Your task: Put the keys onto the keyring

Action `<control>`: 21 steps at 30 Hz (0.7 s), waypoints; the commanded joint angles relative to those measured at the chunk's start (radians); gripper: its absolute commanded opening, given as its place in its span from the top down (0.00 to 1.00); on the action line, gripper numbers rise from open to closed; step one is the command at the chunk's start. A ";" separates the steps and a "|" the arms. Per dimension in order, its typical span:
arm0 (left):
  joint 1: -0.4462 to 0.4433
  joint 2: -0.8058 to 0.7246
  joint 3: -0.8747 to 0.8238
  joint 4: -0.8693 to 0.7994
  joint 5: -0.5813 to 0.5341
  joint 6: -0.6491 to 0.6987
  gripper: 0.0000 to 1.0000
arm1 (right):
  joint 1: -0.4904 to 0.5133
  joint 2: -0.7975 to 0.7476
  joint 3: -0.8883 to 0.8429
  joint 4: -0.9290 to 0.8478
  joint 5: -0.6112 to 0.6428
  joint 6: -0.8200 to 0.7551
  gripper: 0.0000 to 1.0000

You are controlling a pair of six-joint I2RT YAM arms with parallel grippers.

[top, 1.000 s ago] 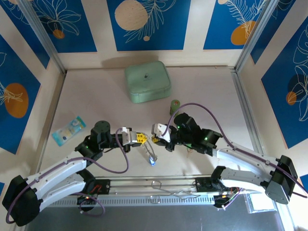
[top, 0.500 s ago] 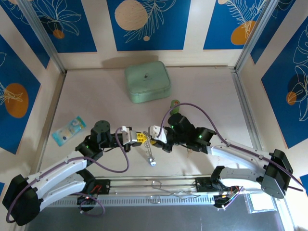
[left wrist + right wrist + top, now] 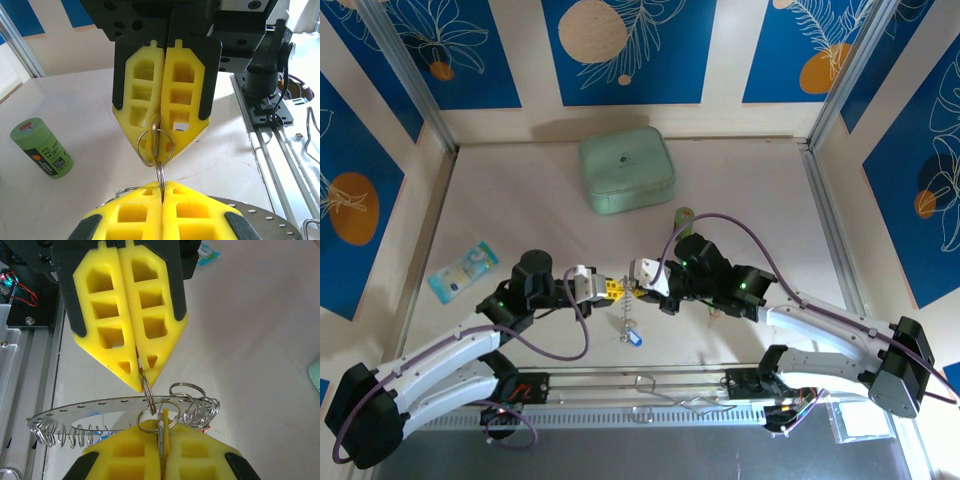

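Scooted my right fingers up to my left fingers, both pairs clamped on split rings. Blue key looks hung on the keyring, rest still pending.

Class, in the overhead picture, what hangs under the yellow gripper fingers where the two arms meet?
A silvery coiled metal keyring dangles there, a blue-headed key at its lower end. Its top is covered by the left gripper and right gripper; other keys cannot be made out.
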 commanded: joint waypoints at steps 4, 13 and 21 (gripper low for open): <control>-0.005 -0.006 0.041 -0.052 -0.004 0.042 1.00 | -0.004 -0.022 0.036 -0.014 0.022 -0.025 1.00; -0.006 -0.027 0.011 0.023 -0.046 0.000 0.66 | -0.005 -0.042 0.068 -0.045 0.040 -0.054 1.00; -0.006 -0.202 -0.078 0.229 -0.445 -0.203 0.47 | -0.020 -0.023 0.128 -0.091 0.055 -0.092 1.00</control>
